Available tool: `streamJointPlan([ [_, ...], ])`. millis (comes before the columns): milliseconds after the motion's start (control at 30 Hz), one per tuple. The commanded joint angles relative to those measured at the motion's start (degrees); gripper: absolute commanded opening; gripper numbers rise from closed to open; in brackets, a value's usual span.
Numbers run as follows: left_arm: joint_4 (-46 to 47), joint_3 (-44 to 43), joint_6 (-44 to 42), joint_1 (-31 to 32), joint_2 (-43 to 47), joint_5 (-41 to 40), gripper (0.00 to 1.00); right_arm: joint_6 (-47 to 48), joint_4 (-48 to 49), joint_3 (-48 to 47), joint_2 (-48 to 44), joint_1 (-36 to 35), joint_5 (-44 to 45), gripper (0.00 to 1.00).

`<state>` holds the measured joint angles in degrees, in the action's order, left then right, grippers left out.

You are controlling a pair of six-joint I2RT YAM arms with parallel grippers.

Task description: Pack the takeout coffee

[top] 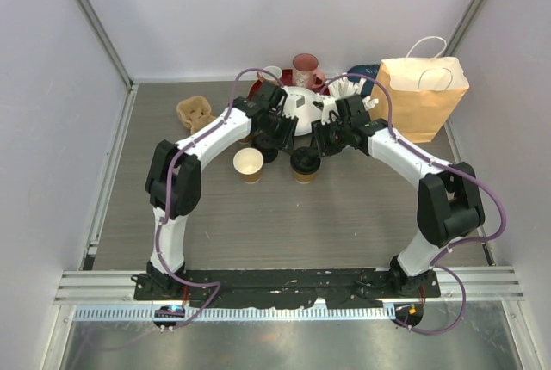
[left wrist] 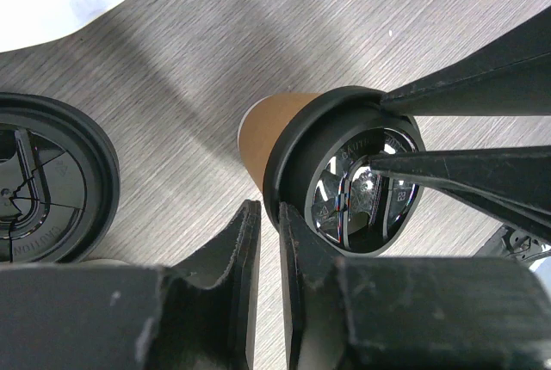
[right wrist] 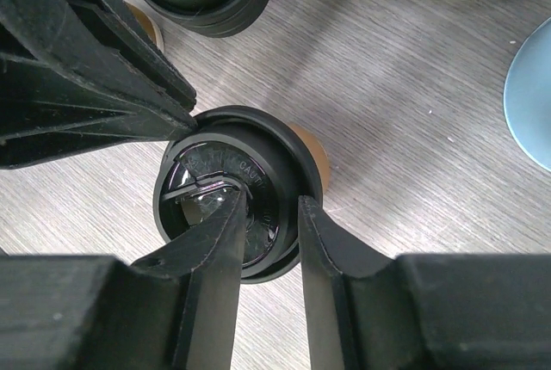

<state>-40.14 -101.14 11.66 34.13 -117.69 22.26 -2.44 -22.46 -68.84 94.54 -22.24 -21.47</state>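
A tan paper cup (top: 304, 166) with a black lid (right wrist: 225, 127) stands upright mid-table. My right gripper (right wrist: 271, 202) is closing on the lid's rim, one finger on the lid's top and one outside the rim. Its fingers (left wrist: 469, 95) enter the left wrist view from the right. My left gripper (left wrist: 269, 215) is nearly shut, with the lid's edge (left wrist: 297, 159) between its fingers. The cup's tan wall (left wrist: 269, 129) shows below the lid. A second tan cup (top: 249, 163), open and white inside, stands left of it. Spare black lids (left wrist: 43, 189) lie stacked nearby.
A brown paper bag (top: 420, 95) with white handles stands at the back right. A tan pulp cup carrier (top: 195, 112) lies at the back left. A white dish (top: 301, 110), a pink mug (top: 305, 67) and a cup of white straws (top: 344, 88) stand behind the grippers.
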Motion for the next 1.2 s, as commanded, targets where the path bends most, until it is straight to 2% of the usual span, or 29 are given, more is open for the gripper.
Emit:
streamJointPlan([
  [0, 0.77, -0.64, -0.06, 1.11, -1.14, -0.11, 0.18, 1.12, 2.59, 3.0, -0.06, 0.0, -1.73, 0.33],
  [133, 0.85, 1.29, 0.03, 1.12, -1.31, 0.41, 0.1, 0.59, 4.35, 5.73, -0.59, 0.0, -1.91, 0.21],
  [300, 1.38, 3.58, 0.38, 1.2, -2.37, 0.77, 0.05, -0.99, 5.41, 9.24, -0.85, -0.08, -1.47, 0.16],
  [400, 2.25, 5.34, 0.73, 1.2, -3.16, 0.5, 0.0, -1.43, 6.28, 10.73, -1.46, -0.08, -1.29, 0.16],
  [633, 4.46, 10.08, 1.17, 1.38, -3.42, 0.24, 0.0, -1.25, 7.6, 12.94, -1.73, 0.35, -0.76, 0.16],
  [933, 3.75, 9.21, 0.64, 1.38, -2.9, -0.03, 0.0, -1.87, 7.87, 13.64, -2.61, 0.97, -0.85, 0.17],
  [1167, 2.7, 4.56, -0.94, 1.47, 0.88, 2.44, 0.03, -0.38, 4.62, 9.52, -4.54, 0.88, -2.26, 0.29],
])
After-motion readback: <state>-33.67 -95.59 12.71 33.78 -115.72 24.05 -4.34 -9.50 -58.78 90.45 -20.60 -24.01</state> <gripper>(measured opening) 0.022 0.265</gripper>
